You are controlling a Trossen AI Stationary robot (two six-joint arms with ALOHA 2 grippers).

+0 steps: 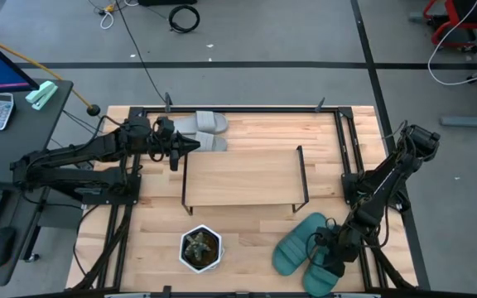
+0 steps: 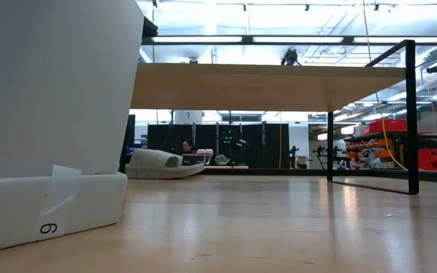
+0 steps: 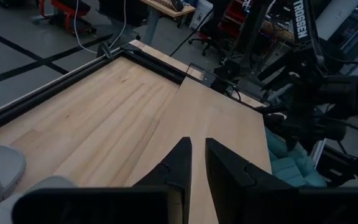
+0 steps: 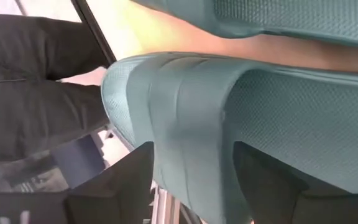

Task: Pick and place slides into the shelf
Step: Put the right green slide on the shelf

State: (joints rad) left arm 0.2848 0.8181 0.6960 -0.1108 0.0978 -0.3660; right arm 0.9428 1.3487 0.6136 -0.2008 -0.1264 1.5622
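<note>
Two teal slides lie on the table near its near right corner, one (image 1: 296, 244) beside the other (image 1: 321, 273). My right gripper (image 1: 334, 251) is down at the second one, and that slide (image 4: 191, 124) fills the right wrist view between the fingers. Two light grey slides (image 1: 204, 122) (image 1: 212, 143) rest on the table at the far edge, behind the shelf's left end; one grey slide (image 2: 161, 163) shows in the low view. The shelf (image 1: 243, 176) stands mid-table on thin black legs. My left gripper (image 1: 190, 146) hovers shut by the grey slides, touching nothing. My right gripper has the teal slide's wide smooth band (image 4: 194, 143) between its two fingers (image 4: 120, 183), one on each side, coming from above and slanting down. The slide still seems to lie on the table beside its partner (image 4: 303, 18). How far back it reaches cannot be seen.
A white hexagonal plant pot (image 1: 199, 248) stands near the table's near edge, left of the teal slides; it fills the left of the low view as a white pot (image 2: 51, 114). A black frame (image 1: 350, 149) rims the table. A person's dark trousers (image 4: 36, 93) show beyond the table.
</note>
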